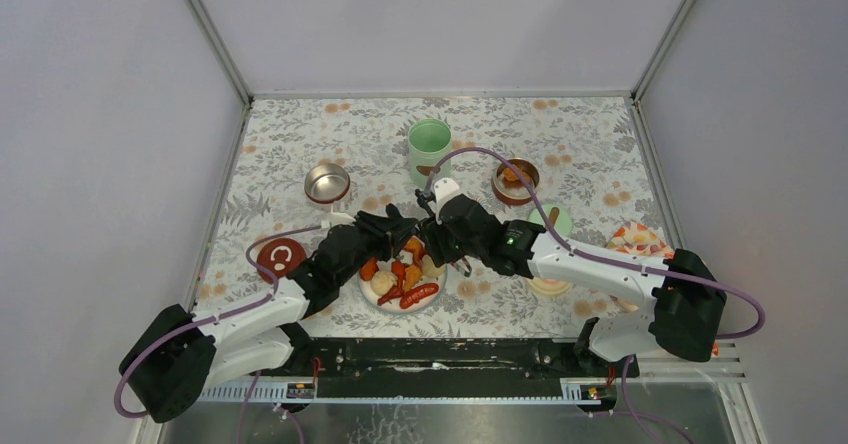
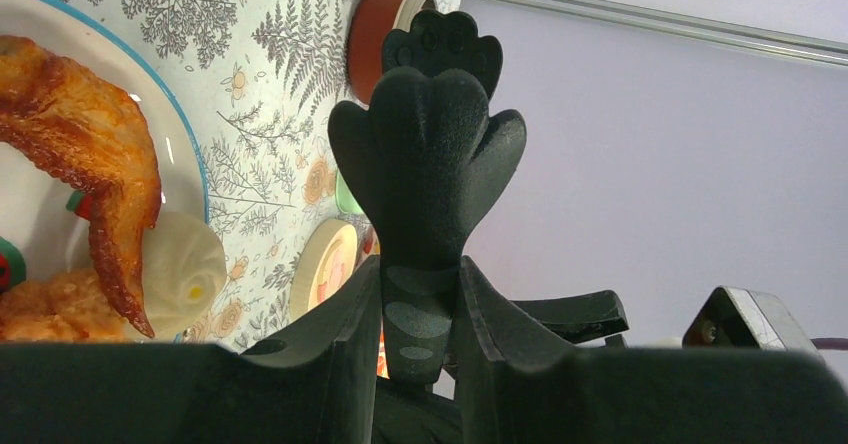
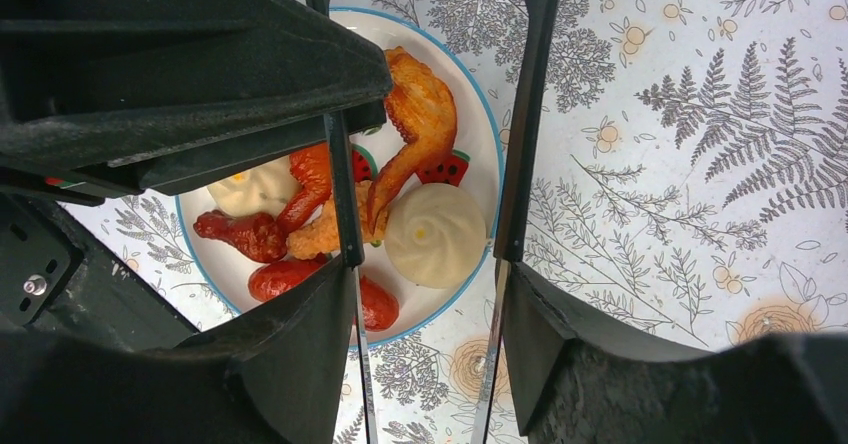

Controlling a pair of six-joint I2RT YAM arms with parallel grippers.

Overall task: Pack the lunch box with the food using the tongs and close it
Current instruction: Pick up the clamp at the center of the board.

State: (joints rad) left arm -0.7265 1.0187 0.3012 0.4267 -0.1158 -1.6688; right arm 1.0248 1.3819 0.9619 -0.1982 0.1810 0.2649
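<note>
Both arms reach inward and meet over the far side of the plate [image 3: 420, 26], which sits near centre, just ahead of the bases. The food is there: a pale bun [image 3: 435, 234], a fried chicken wing [image 3: 420, 114] and glossy red sausages [image 3: 290, 276], heaped and touching. The right gripper [image 3: 425, 274] points down at a slant, its jaws bearing on the outer sides of the tongs [image 3: 527, 114]. The tongs' blades stand spread, one over the heap and one at the plate's right rim, with the bun between them. The left gripper [image 2: 415, 304] is rolled onto its side, jaws pinching one blade of the same tongs [image 2: 425, 154]. Their paw-shaped tips are spread apart and point off the plate, carrying nothing. The bun looks soft and light and probably rolls, so take it across its widest part with a gentle squeeze. The sausages look slick, so grip them mid-length, crosswise. The wing looks stiff and awkward, best taken at the thick end. The lunch box stands farther back, all open. The mint jar [image 1: 429, 149] is at far centre, one steel bowl [image 1: 327, 182] far left looks empty, and the other bowl [image 1: 515, 179] far right holds orange pieces. The dark-red lid [image 1: 281, 257] lies left of the plate, with the green lid [image 1: 556, 222] and cream lid [image 1: 550, 286] to the right.
</note>
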